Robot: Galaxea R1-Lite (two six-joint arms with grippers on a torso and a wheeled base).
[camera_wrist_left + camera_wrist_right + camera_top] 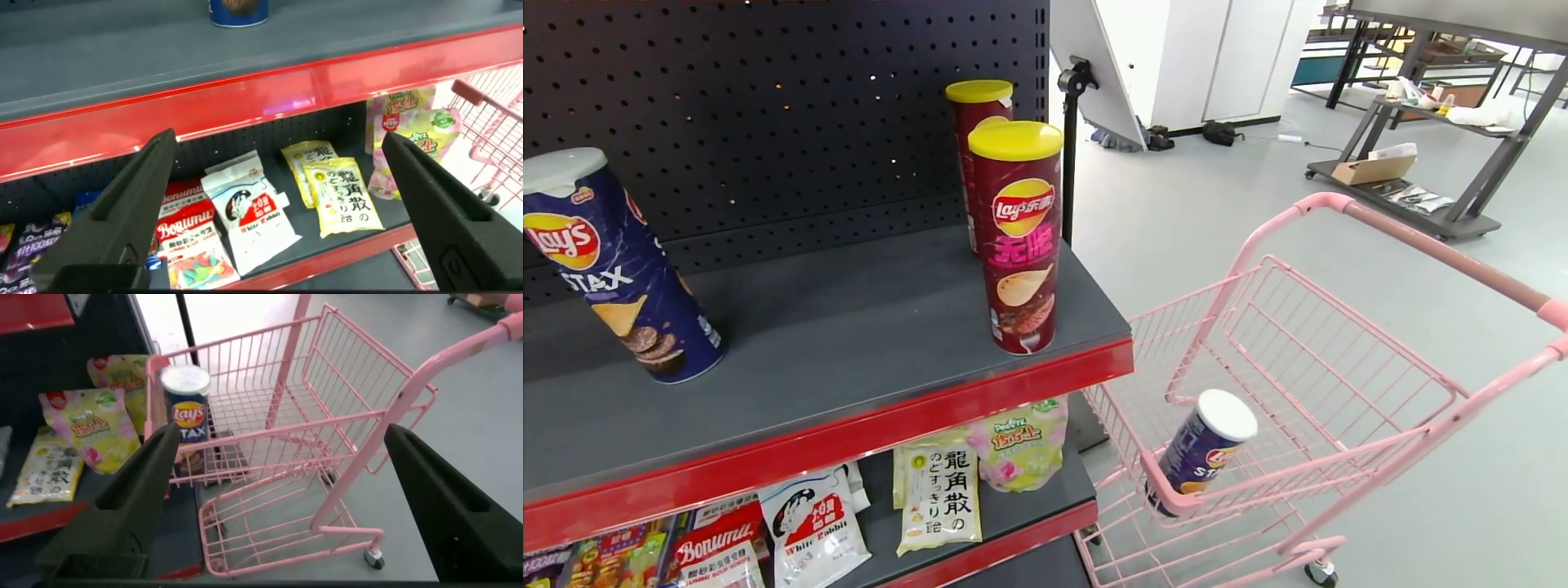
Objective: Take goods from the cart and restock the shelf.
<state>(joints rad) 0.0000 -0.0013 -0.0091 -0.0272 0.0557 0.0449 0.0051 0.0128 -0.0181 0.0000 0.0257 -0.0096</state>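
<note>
One blue can [1205,453] of stacked crisps is left in the cart [1437,255], in the corner of the upper basket nearest the shelf [849,327], where it is propped at a lean against the wire wall with its white lid uppermost. The can is judged to be light and stiff, a card tube with a smooth printed skin that may slip under a loose hold and may dent under a hard one; its contents are likely brittle, so knocks are best avoided. Hold is best taken across the middle of the tube, below the plastic lid, which might pop off if it alone were pinched, and from above, since the basket rim crosses the lower part. The right pincer [279,431] is seen spread wide and empty in front of the cart, and the left pincer [278,139] is likewise wide and empty before the shelf's red front edge. On the shelf, two red cans [1021,237] are stood by the right edge and a second blue can [613,269] by the left.
</note>
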